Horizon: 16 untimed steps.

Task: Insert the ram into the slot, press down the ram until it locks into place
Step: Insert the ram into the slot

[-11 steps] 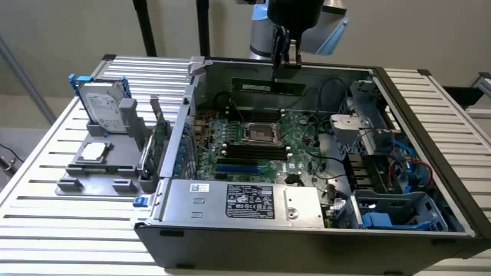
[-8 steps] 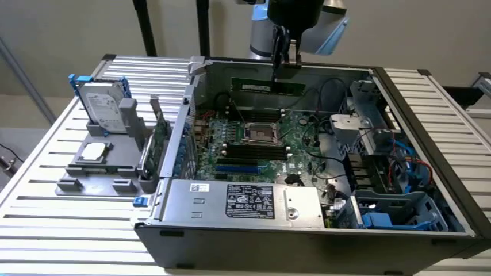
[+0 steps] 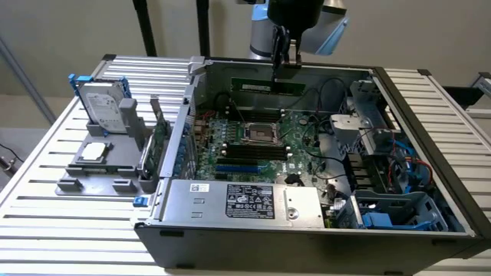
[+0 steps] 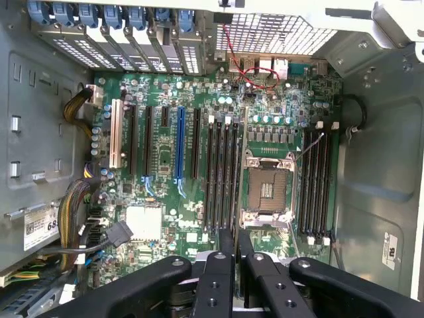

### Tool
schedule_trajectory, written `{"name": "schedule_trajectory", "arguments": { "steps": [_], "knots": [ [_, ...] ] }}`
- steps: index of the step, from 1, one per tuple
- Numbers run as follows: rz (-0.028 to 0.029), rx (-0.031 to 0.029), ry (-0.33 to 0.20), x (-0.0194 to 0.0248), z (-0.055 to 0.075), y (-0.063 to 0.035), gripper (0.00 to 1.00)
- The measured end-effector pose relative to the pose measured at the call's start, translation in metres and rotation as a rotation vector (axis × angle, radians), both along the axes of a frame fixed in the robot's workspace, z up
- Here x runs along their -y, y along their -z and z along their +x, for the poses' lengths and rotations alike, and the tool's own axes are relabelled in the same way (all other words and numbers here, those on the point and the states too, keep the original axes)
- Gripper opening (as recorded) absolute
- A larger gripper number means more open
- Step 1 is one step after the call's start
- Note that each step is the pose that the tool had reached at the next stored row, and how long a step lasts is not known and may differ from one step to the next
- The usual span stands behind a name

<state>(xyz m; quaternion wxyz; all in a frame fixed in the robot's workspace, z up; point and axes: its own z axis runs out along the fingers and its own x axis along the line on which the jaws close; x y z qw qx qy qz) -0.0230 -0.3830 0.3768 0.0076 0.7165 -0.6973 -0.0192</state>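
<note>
In the exterior view my gripper (image 3: 279, 75) hangs over the far side of the open computer case, shut on the ram (image 3: 267, 87). The ram is a thin green stick held level and on edge, well above the motherboard (image 3: 295, 129). Black memory slots (image 3: 249, 152) lie in parallel rows beside the silvery processor socket (image 3: 259, 133), with more rows (image 3: 265, 112) on its far side. From the wrist view the gripper (image 4: 236, 244) looks straight down on the board. Its black fingers (image 4: 227, 248) are close together above one bank of slots (image 4: 222, 172), and a second bank (image 4: 315, 179) flanks the socket (image 4: 268, 185).
A blue slot (image 4: 179, 149) and black expansion slots sit beside the memory rows. The power supply (image 3: 238, 198) fills the case's near side and a drive cage (image 3: 399, 210) with blue parts its right. A hard drive (image 3: 103, 109) stands in a grey holder outside the case. Cable bundles (image 4: 79, 218) run along the board's edge.
</note>
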Motion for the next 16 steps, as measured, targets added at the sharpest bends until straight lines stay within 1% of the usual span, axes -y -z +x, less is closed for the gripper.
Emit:
{"name": "schedule_trajectory", "arguments": {
  "steps": [3, 8, 10, 13, 16],
  "knots": [
    [-0.0001, 0.0019, 0.000, 0.0000, 0.000, 0.0008, 0.14],
    [0.0000, 0.0028, -0.002, 0.0004, -0.001, 0.0094, 0.14],
    [0.0000, 0.0025, -0.011, 0.0012, -0.001, 0.0130, 0.14],
    [0.0019, 0.0000, -0.033, 0.0028, -0.002, 0.0186, 0.14],
    [0.0027, -0.0002, -0.045, 0.0039, -0.004, 0.0240, 0.14]
  ]
}}
